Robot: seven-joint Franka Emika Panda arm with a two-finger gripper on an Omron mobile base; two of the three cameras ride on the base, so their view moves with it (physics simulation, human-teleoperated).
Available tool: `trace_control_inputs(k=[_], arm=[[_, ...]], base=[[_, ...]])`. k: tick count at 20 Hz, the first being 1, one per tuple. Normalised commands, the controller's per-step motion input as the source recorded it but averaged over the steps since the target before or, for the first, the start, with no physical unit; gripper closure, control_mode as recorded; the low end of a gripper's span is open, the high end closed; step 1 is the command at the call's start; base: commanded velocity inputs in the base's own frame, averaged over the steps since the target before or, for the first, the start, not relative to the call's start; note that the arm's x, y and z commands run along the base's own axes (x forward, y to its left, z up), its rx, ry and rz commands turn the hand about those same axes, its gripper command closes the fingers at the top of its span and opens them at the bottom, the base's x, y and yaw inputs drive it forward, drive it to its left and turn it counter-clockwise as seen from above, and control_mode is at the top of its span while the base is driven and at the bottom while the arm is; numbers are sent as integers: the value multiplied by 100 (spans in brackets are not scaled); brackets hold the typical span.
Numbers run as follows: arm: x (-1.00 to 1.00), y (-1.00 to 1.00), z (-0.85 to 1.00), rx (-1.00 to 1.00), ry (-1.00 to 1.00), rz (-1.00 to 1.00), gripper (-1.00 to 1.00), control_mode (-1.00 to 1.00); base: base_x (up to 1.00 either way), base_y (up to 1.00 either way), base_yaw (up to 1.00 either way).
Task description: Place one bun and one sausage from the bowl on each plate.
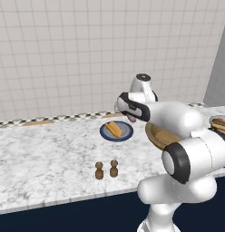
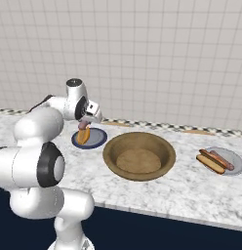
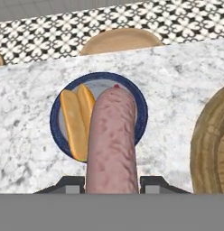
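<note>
Right base view, left to right. White arm's two-finger gripper [image 2: 84,125] sits upper left of centre, pinching a pinkish-brown sausage [image 2: 83,127] that hangs just above the left dark blue round plate [image 2: 97,140]. That plate already carries a yellow-orange bun [image 2: 83,136]. Hand view confirms it: sausage [image 3: 112,140] clamped between the two dark tips at frame bottom, plate [image 3: 140,118] and bun [image 3: 76,119] right behind it, sausage overlapping the plate's right half.

Centre frame: the wide brown wooden bowl [image 2: 139,155] with the tan rim. Looks empty from here, bare wood floor visible.

Right edge: second plate, grey-blue [image 2: 234,158], holding a bun and a sausage side by side [image 2: 214,160].

Status, my read: right plate done. Left plate half done, bun down, sausage in the grip and not yet released. What's left is lowering it beside the bun and letting go. Whether it touches the plate yet, can't tell.

Left base view, lower centre: two small brown shakers [image 1: 106,169], well clear of the work.
</note>
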Motion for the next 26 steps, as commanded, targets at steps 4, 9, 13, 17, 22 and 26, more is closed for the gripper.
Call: trace_control_inputs(k=[4,9,13,17,22,26], arm=[[95,9,-14,-8,11,-2,100,-100],[50,-26,-37,4,5,0,100,-100],[0,-8,-24,13,0,1,100,-100],[11,0,-24,9,0,2,100,-100],[26,0,-45,3,0,1,100,-100],[23,-1,0,0,1,13,100,-100]], base=[[0,0,0],[0,0,0],[0,0,0],[0,0,0],[0,0,0],[0,0,0]])
